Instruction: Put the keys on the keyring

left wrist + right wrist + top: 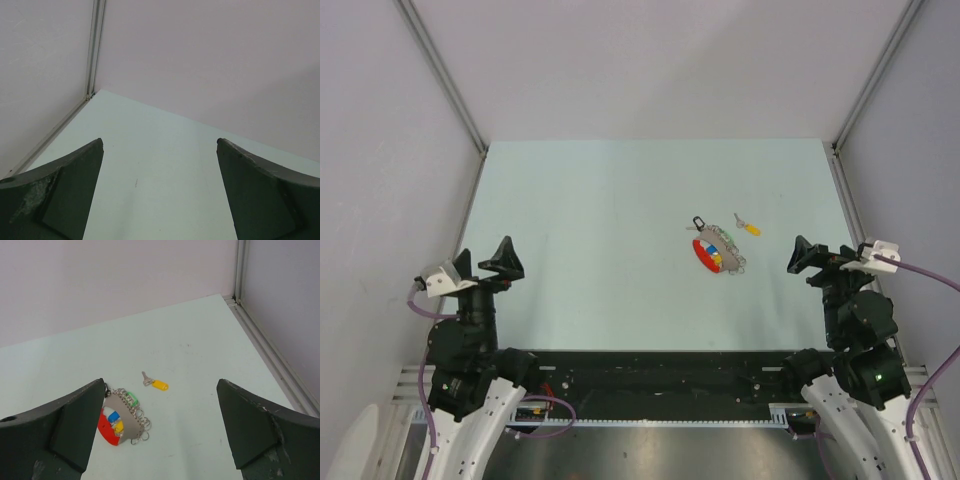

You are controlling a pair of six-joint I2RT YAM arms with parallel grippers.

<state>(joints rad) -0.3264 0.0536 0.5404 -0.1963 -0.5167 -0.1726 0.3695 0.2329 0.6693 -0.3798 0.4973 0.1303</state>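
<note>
Left fingers (65, 195) and right fingers (260, 430) gape wide and empty, seemingly readied for the yellow key (159, 385) lying loose near the keyring (107, 432).

Pale green table (590, 250), grey walls (650, 60) around

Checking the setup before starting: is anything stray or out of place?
The yellow-headed key lies alone, apart from the red keyring where the other coloured keys cluster. Nothing looks damaged or spilled.
</note>
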